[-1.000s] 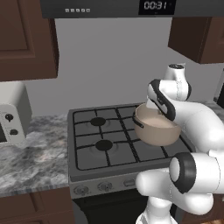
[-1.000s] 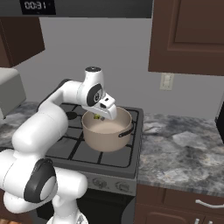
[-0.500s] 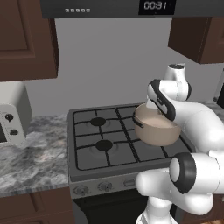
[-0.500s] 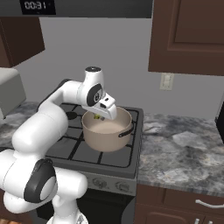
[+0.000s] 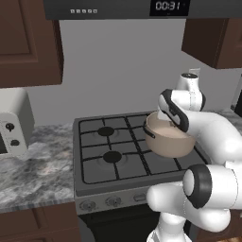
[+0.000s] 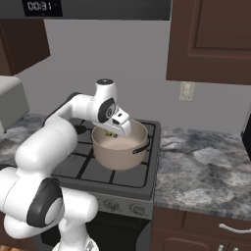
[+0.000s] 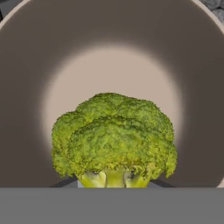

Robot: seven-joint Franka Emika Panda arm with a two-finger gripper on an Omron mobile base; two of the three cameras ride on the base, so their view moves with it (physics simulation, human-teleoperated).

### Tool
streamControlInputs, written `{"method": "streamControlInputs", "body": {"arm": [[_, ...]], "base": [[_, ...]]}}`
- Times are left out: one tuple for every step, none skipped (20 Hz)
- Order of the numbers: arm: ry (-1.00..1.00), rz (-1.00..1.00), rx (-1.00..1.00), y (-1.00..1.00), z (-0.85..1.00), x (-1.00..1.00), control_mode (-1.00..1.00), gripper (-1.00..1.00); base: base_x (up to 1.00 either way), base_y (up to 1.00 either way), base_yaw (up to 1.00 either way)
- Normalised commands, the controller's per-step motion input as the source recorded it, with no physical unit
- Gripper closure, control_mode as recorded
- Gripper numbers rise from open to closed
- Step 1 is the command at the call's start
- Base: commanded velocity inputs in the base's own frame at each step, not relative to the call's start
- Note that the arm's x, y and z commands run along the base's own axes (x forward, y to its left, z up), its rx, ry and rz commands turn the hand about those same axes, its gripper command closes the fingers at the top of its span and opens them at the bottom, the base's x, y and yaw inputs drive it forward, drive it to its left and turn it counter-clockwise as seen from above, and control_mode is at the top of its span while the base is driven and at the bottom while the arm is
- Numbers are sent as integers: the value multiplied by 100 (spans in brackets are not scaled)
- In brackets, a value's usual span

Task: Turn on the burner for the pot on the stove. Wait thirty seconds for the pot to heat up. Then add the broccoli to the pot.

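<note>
Gripper (image 6: pixel 113 131) partly closed on broccoli (image 7: pixel 113 139), frame centre in hand view, hanging over pot (image 6: pixel 120 145) mouth. Pot on stove (image 5: pixel 94 163) right side. Floret likely light, crumbly on top; firm pale stalk looks best hold.

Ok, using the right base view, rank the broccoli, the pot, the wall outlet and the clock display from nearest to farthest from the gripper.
1. The broccoli, held in the gripper just over the pot's opening.
2. The pot, directly below, on the stove.
3. The wall outlet, off to the right on the wall.
4. The clock display, at the upper left.
</note>
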Motion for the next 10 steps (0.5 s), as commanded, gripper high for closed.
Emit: {"method": "streamControlInputs", "body": {"arm": [[0,0,0,-1,-36,10,-100,100],[0,0,-1,0,-39,13,-100,100],[0,0,-1,0,-36,13,-100,100],[0,0,-1,-1,-31,19,-100,100],[0,0,0,-3,-27,19,-100,100],[0,0,0,-6,-24,17,-100,100],[0,0,0,-6,-23,12,-100,100],[0,0,0,-6,-24,10,-100,100],[0,0,0,-4,-24,9,-100,100],[0,0,0,-4,-23,11,-100,100]], "base": [[0,0,0],[0,0,0],[0,0,0],[0,0,0],[0,0,0],[0,0,0],[0,0,0],[0,0,0],[0,0,0],[0,0,0]]}}
